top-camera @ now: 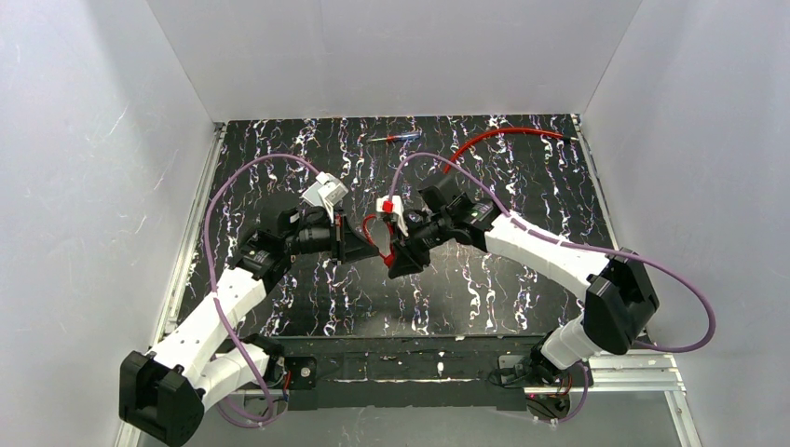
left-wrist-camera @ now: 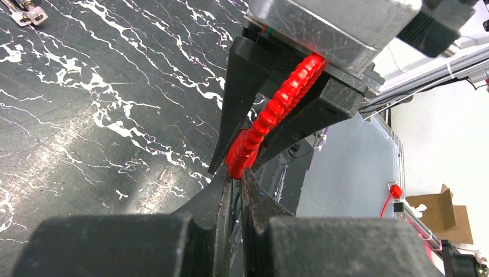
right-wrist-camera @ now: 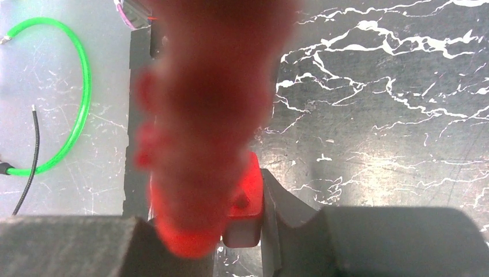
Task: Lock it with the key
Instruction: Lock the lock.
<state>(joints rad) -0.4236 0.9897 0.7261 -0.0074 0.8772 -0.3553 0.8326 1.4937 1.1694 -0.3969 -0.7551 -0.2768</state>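
The lock is red. Its block-shaped body (right-wrist-camera: 247, 193) is pressed against one finger of my right gripper (right-wrist-camera: 207, 187), which is shut on it, and a blurred red part close to the lens hides the other finger. A ribbed red strand (left-wrist-camera: 282, 98) of the lock runs between the right gripper's fingers (left-wrist-camera: 239, 86). My left gripper (left-wrist-camera: 237, 172) is shut, its tips touching the strand's lower end. From above, both grippers meet mid-table around the red lock (top-camera: 375, 233). Small silver pieces that look like the key (left-wrist-camera: 26, 14) lie on the table.
A loose red cable (top-camera: 503, 140) and a small blue-and-red tool (top-camera: 393, 138) lie near the table's far edge. White walls enclose three sides. Beyond the near table edge, a green wire loop (right-wrist-camera: 81, 86) and a black wire (right-wrist-camera: 34, 150) rest on the pale floor.
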